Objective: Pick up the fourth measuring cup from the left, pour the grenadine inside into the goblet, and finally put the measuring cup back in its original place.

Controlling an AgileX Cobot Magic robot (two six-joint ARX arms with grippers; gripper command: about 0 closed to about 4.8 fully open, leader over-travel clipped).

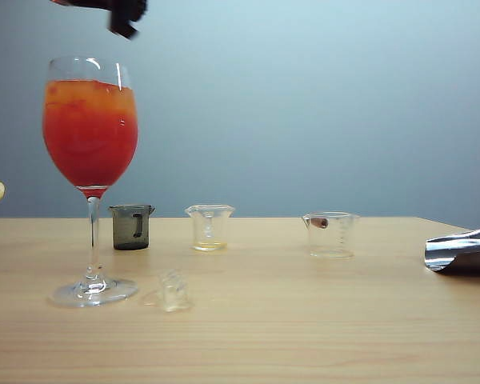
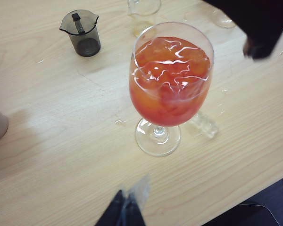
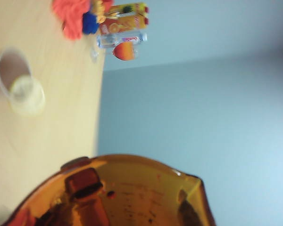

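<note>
The right tool (image 1: 124, 16) hangs above the goblet (image 1: 90, 136) at the top of the exterior view, a dark shape only partly in frame. Its wrist view is filled with the fourth measuring cup (image 3: 127, 193), amber-brown and see-through, clamped in the tool and tipped on its side. We see no pool of grenadine left in it, only a few dark specks on the wall. The left tool (image 2: 127, 209) hangs well above the near edge of the bench (image 2: 47, 155), just short of the goblet's foot; its tips look close together with nothing between them, though we cannot tell for sure.

The goblet stands upright at the left of the bench, its bowl full of red-orange drink, deeper red low down, which we take to be the grenadine (image 1: 88, 152) sunk into the juice. We judge the pour done or all but done. What is left is to right the cup and carry it back to the row. The smoky grey cup (image 1: 131, 226), a clear cup (image 1: 209, 227) and another clear cup (image 1: 330, 234) stand there, with a gap between the last two where it most likely belongs.

In the right wrist view a yellow carton (image 3: 125, 18) and a clear bottle (image 3: 120, 39) stand far off; their labels are too blurred to read. Faint graduation marks show on the clear cups and on the held cup, none legible.
</note>
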